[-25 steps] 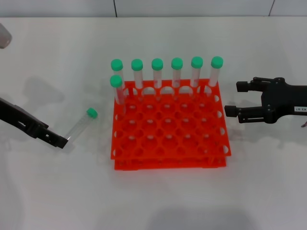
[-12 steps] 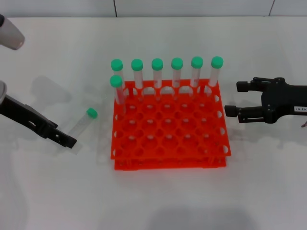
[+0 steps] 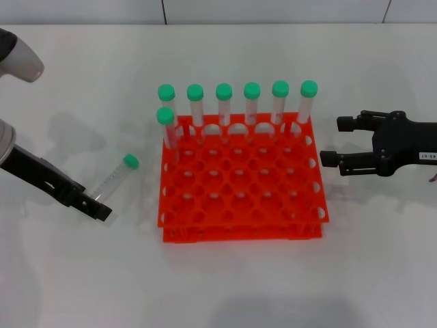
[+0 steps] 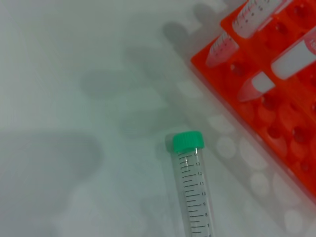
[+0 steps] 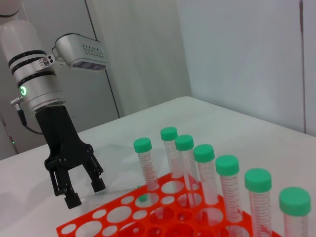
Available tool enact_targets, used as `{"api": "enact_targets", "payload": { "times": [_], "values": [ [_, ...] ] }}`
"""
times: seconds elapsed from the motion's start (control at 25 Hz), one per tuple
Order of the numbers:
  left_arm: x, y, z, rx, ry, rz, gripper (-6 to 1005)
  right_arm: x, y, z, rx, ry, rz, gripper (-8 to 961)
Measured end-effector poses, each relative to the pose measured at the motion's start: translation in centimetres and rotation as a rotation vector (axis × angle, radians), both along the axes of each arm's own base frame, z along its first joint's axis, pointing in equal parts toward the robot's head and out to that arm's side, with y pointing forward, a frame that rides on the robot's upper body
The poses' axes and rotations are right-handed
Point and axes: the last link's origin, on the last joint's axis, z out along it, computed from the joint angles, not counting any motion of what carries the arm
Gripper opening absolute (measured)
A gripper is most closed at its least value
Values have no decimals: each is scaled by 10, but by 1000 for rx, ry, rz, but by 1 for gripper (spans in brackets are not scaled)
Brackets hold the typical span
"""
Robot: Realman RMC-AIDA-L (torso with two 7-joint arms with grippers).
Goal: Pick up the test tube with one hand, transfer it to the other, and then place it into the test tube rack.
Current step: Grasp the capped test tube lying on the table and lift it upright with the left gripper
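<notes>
The test tube [image 3: 115,178] is seen lying on the white table [image 3: 68,273], left of the test tube rack [image 3: 240,179] and apart from it, with its green cap pointing to the far right and its clear end toward the near left. The left gripper [image 3: 101,207] is positioned at that clear end, low over the table; its two black fingers [image 5: 98,183] are spread wide in the right wrist view, with the tube lying between them and not clasped. In the left wrist view the tube's printed scale and green cap are shown, with the rack's corner just beyond. Seven green-capped tubes [image 3: 252,104] are held upright in the rack: six along the far row and one in the second row at the left. The right gripper [image 3: 331,141] is held right of the rack, pointed toward it, its fingers parted around nothing.
</notes>
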Motion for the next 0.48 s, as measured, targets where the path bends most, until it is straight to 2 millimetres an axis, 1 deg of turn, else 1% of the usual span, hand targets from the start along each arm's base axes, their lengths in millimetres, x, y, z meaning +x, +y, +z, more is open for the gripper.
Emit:
{"api": "enact_targets", "payload": {
  "times": [0.48],
  "values": [
    [1, 1, 1, 2, 4, -5, 828, 1, 0, 0, 3, -1, -3, 853]
  ]
}}
